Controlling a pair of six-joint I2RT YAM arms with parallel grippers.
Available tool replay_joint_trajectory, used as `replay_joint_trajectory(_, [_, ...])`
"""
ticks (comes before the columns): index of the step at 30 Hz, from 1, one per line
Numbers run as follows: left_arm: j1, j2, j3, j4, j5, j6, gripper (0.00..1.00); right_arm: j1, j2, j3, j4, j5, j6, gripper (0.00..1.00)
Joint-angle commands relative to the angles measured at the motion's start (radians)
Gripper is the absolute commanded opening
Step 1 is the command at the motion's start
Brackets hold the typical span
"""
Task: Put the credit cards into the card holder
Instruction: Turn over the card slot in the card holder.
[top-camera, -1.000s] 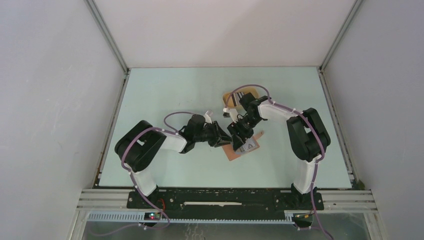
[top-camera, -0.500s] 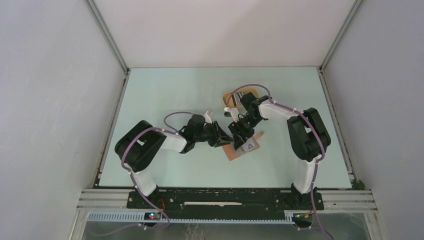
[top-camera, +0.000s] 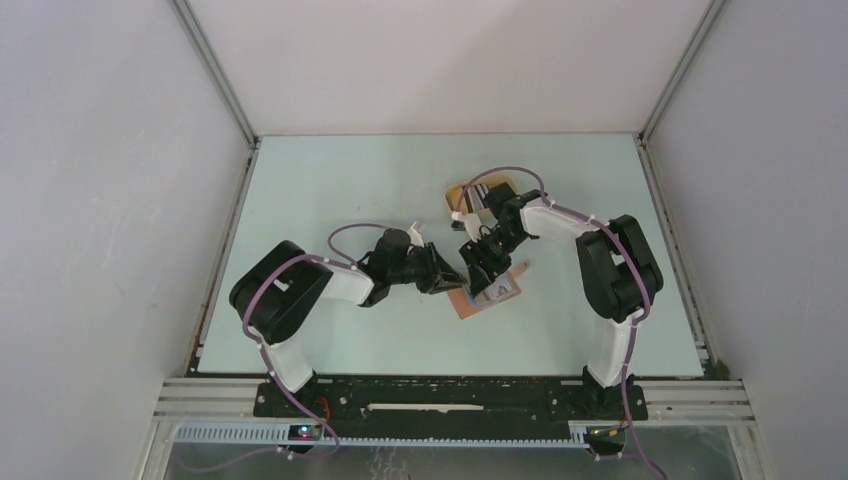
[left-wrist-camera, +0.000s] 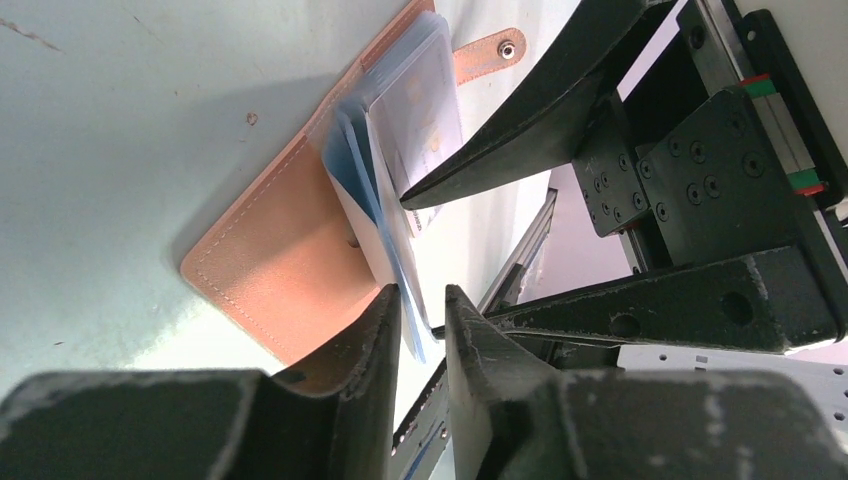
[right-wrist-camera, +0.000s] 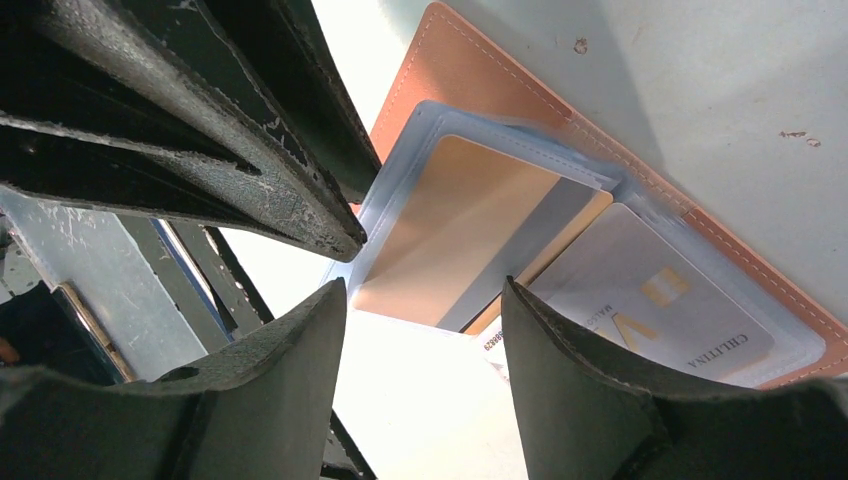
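On the tabletop (top-camera: 330, 190) the card holder (left-wrist-camera: 275, 245) lies open; left tool (left-wrist-camera: 420, 310) pinches its clear sleeves, right tool (right-wrist-camera: 425, 300) spread above

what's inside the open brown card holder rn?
The reddish-brown leather card holder holds clear plastic sleeves; a pale card sits in one, another holds a tan card with a grey stripe. Deeper pockets are covered.
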Motion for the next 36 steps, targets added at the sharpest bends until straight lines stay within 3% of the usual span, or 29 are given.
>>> replay_joint_trajectory(1, [-0.003,0.006,0.039,0.026,0.013,-0.006,0.26,-0.006,-0.042,-0.002,0.019,0.005,0.000,0.67])
replay_joint_trajectory(8, [-0.003,0.010,0.025,0.034,0.011,-0.006,0.19,-0.018,-0.046,-0.001,0.022,0.014,0.005,0.66])
replay_joint_trajectory(18, [-0.003,0.018,0.015,0.034,0.007,-0.007,0.17,-0.029,-0.051,-0.002,0.023,0.014,0.005,0.65])
replay_joint_trajectory(27, [-0.003,0.024,0.058,-0.064,-0.002,0.026,0.18,-0.032,-0.057,-0.002,0.022,0.010,0.006,0.64])
replay_joint_trajectory(36, [-0.002,0.034,0.118,-0.175,-0.007,0.064,0.27,-0.034,-0.056,-0.002,0.021,0.009,0.005,0.64])
